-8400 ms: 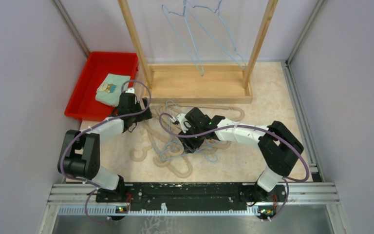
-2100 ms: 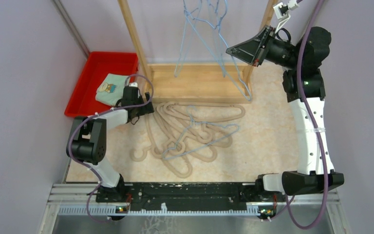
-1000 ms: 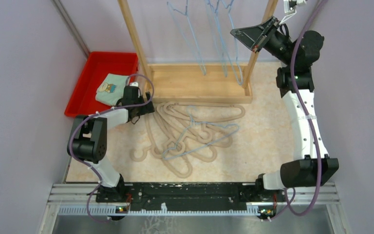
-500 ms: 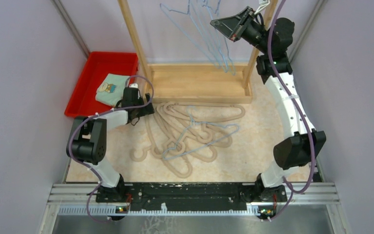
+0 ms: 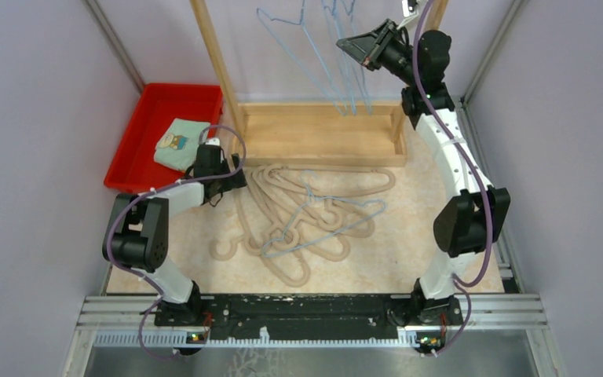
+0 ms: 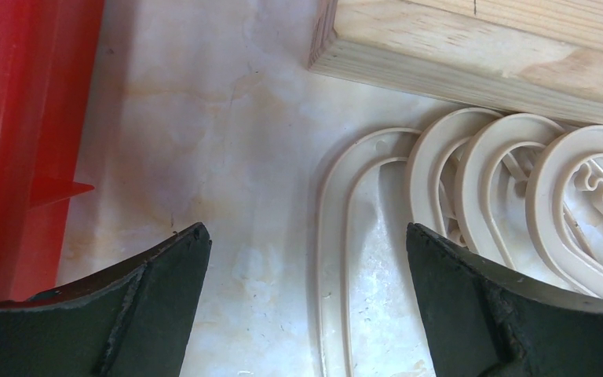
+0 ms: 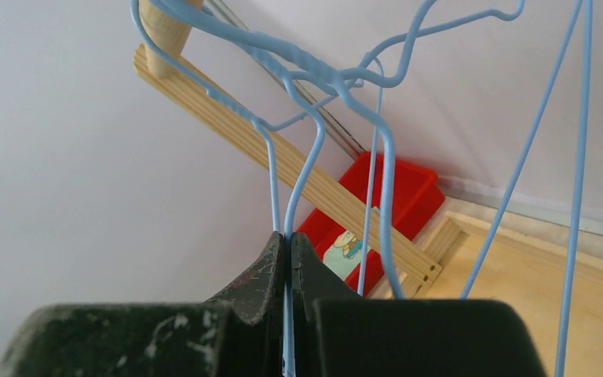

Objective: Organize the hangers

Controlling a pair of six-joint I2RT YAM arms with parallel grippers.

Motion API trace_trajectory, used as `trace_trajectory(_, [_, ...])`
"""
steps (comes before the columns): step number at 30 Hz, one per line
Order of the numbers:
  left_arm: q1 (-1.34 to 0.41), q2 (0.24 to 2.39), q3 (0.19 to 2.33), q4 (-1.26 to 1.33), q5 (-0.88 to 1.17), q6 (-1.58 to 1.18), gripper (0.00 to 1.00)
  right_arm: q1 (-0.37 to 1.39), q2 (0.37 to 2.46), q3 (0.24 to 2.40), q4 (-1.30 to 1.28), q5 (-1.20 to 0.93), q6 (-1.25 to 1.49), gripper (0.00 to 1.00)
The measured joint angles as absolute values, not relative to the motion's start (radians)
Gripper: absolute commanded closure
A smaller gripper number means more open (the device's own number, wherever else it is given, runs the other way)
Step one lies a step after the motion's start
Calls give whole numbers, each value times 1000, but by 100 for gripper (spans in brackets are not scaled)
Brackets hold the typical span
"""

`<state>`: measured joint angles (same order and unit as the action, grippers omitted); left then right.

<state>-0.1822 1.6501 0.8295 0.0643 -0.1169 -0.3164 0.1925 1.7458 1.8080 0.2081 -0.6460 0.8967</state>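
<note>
Blue wire hanger (image 7: 304, 184) sits pinched in the right claw (image 7: 287, 263).

The right arm (image 5: 459, 165) stands tall from the near right and bends over to the far middle. The right gripper (image 5: 357, 45) points left, squeezed tight on a blue wire hanger (image 7: 331, 81). The left arm (image 5: 177, 192) lies low, reaching far and right. The left gripper (image 6: 306, 236) is spread wide, low over the bench (image 6: 204, 118).

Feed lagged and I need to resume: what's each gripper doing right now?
Left gripper: open, empty, by the beige hangers.
Right gripper: shut on a blue wire hanger.
</note>
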Motion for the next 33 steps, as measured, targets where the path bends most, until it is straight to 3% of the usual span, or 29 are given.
trace_trajectory(2, [-181, 1650, 829, 64, -120, -316, 0, 192, 1743, 1808, 199, -642, 883, 92])
trace_trajectory(6, [-179, 1650, 828, 64, -120, -316, 0, 194, 1703, 1777, 165, -614, 847, 53])
trace_trajectory(7, [-178, 1650, 828, 64, -120, -317, 0, 194, 1684, 1762, 153, -604, 838, 37])
trace_trajectory(9, [-178, 1650, 828, 64, -120, -317, 0, 194, 1640, 1736, 122, -584, 818, 30])
trace_trajectory(15, [-178, 1650, 828, 65, -119, -317, 0, 194, 1488, 1710, 43, -548, 724, 22])
trace_trajectory(21, [-178, 1650, 828, 66, -115, -318, 0, 238, 1351, 1691, -88, -522, 590, 21])
trace_trajectory(33, [-178, 1650, 828, 67, -99, -318, 0, 712, 1407, 1769, -524, -357, 219, 27])
